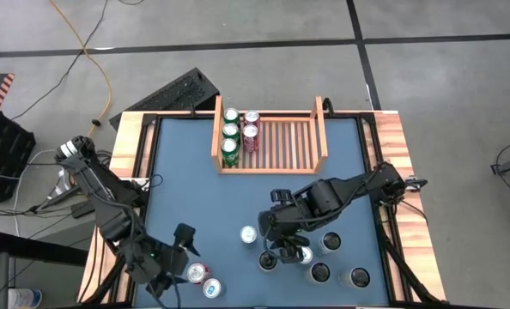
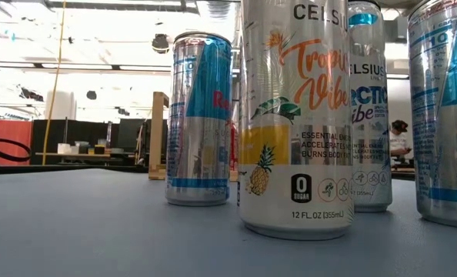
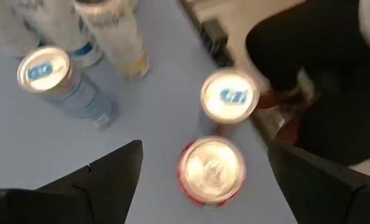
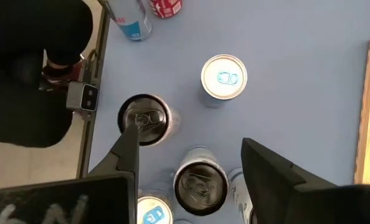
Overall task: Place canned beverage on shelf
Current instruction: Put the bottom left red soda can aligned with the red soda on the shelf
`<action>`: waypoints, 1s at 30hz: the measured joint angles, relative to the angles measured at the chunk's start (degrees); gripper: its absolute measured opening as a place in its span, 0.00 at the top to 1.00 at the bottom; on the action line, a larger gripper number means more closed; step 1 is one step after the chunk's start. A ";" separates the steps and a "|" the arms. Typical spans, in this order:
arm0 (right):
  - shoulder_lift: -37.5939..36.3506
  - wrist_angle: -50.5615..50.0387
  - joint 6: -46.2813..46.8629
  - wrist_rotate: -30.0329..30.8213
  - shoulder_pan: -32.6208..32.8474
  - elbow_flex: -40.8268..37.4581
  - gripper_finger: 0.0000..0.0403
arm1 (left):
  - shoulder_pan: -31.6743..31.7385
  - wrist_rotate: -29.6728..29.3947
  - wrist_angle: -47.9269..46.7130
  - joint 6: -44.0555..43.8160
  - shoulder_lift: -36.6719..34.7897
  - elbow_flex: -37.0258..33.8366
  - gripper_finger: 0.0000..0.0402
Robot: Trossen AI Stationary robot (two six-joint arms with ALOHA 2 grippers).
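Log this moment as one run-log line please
shelf: five cans at one end | right tool: open above can cluster, nothing held | left tool: open over red can, not gripping

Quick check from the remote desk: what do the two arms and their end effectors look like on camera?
Both arms are dark, jointed segments with black cabling along them. The left end effector shows two broad, flat, black wedge-shaped fingers; the right end effector has the same dark angular fingers. A light-coloured fitting sits near the left arm's base. No markings readable.
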 joint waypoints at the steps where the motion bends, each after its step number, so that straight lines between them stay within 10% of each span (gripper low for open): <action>1: 0.00 0.00 0.01 0.09 -0.02 0.00 0.54 | 0.03 0.15 -0.33 0.85 0.46 -0.04 0.17; 12: 0.00 -0.03 -0.16 0.15 0.02 0.00 0.54 | 3.11 14.48 0.02 11.24 8.93 -0.02 0.17; 30: 0.00 -0.04 -2.44 2.69 -0.04 0.00 0.54 | 4.79 14.35 -1.16 21.80 12.25 0.01 0.17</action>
